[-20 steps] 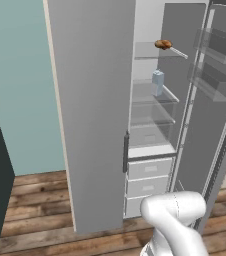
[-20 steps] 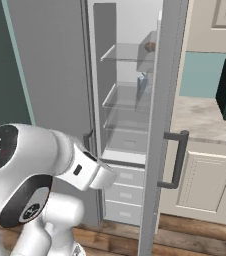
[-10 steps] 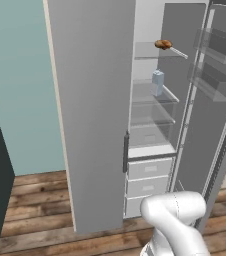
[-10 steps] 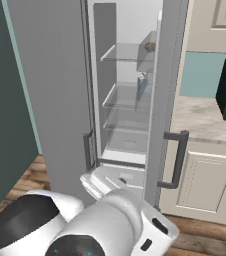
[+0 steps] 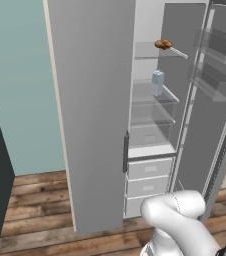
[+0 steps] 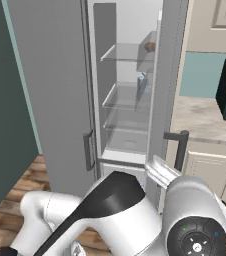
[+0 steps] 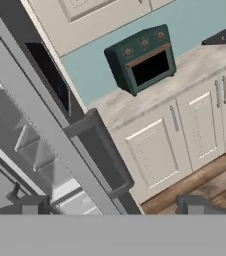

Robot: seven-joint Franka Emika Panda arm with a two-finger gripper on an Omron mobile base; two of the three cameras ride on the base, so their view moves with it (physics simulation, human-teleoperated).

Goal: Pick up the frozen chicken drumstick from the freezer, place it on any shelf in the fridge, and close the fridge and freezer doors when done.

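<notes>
Gripper (image 7: pixel 110 207): the two dark fingertips (image 7: pixel 32 205) stand wide apart at the bottom of the hand view, with nothing between them and nothing held. The hand faces the edge of the open fridge door (image 7: pixel 45 125), its bar handle (image 7: pixel 107 150) running across the middle of the view. Past the door lie a pale counter (image 7: pixel 185 75) carrying a dark green oven (image 7: pixel 142 57), and cream cabinets (image 7: pixel 175 135) under the counter, above a wooden floor (image 7: pixel 220 180).

Drumstick (image 5: pixel 163 44): it lies on the top glass shelf (image 5: pixel 147 51) of the fridge (image 5: pixel 152 100), near that shelf's back right corner in the left base view. In the right base view it shows as a small brown piece (image 6: pixel 150 46) at the shelf's right edge, partly hidden by the door.

A pale blue carton (image 5: pixel 157 82) stands upright on the second shelf (image 5: pixel 145 92), below the drumstick, toward the right edge. Lower shelves are bare glass; pale drawers (image 5: pixel 147 182) sit beneath them.

Doors: the fridge door stands open to the right, clear bins (image 5: pixel 212 47) on its inner face. The freezer door (image 5: pixel 92 110) presents its plain grey face, covering the freezer compartment in the left base view; whether it is fully latched cannot be told.
</notes>
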